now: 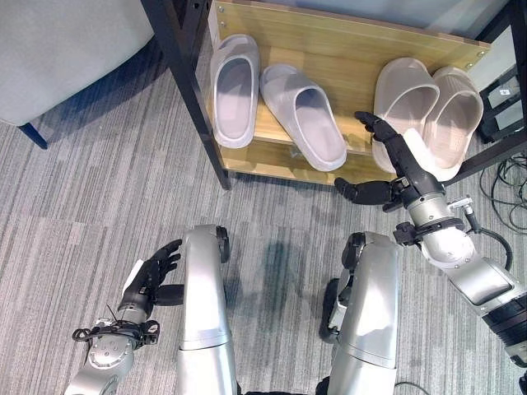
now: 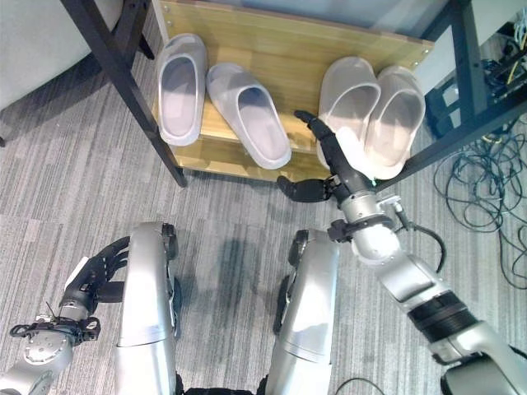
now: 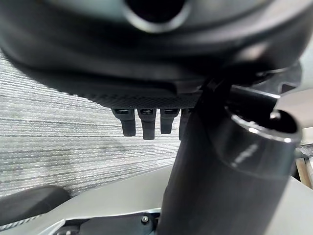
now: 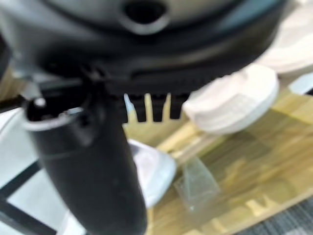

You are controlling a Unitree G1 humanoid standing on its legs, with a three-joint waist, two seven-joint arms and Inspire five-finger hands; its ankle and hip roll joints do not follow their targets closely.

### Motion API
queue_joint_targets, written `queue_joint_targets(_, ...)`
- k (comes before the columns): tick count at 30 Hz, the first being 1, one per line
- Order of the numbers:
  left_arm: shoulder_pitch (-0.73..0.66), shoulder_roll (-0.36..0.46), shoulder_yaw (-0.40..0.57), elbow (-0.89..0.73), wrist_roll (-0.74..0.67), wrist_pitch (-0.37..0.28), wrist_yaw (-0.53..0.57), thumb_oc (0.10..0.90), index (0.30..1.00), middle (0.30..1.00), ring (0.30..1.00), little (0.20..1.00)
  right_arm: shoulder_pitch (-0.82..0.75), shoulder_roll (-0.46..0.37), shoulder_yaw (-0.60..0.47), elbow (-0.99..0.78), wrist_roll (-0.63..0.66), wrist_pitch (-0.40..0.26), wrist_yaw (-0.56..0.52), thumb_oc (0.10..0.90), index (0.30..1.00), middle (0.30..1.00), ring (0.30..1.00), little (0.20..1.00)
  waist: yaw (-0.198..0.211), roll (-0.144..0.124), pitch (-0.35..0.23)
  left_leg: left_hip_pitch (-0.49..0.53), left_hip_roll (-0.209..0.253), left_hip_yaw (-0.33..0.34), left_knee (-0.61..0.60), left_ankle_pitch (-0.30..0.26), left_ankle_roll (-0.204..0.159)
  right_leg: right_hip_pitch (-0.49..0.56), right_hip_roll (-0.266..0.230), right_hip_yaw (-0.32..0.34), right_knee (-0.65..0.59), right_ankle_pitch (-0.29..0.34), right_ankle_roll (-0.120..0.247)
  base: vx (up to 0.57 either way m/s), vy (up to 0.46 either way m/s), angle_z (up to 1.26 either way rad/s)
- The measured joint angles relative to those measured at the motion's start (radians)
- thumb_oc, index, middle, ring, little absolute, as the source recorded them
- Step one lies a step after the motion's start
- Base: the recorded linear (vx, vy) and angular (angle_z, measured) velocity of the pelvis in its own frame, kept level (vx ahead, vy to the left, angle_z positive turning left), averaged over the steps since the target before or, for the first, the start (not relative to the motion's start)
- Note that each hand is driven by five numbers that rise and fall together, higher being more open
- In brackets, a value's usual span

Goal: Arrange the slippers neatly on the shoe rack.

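- Right hand [image 1: 394, 169] spread, fingers straight, beside the beige slippers' [image 1: 428, 111] heels.
- White slippers [image 1: 272, 103], splayed, lie to its left on the shoe rack [image 1: 329, 49].
- They look like light, springy foam; take one by its heel rim.
- Left hand [image 1: 152, 276] relaxed, idle, low.

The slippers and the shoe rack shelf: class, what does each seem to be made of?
Slippers: probably moulded foam or rubber, matte, thick and seamless, in one piece. Shoe rack shelf: wood or wood-look board, with visible light grain, on a black frame, likely metal.
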Motion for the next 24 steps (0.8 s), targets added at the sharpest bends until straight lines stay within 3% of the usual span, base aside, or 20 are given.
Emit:
queue_joint_targets(13,0.003,0.0,0.004,0.0,0.0,0.002,0.0,0.8,0.9,0.9,0.9,0.9,0.014,0.006,-0.001,-0.016,-0.042,0.005,0.001,0.8,0.9,0.9,0.9,0.9,-0.001,-0.001,0.0,0.003,0.006,0.0,0.001,0.0,0.0,0.0,0.011,0.0,0.0,0.006,-0.001,0.0,0.0,0.0)
queue_joint_targets(24,0.004,0.001,0.005,0.0,0.002,0.002,0.0,0.8,0.9,0.9,0.9,0.9,0.04,0.083,0.004,0.01,-0.063,0.028,0.003,0.8,0.9,0.9,0.9,0.9,-0.003,-0.001,0.0,0.005,0.007,0.0,0.002,0.0,0.0,-0.001,0.014,0.001,-0.001,0.011,0.001,0.0,0.0,0.0)
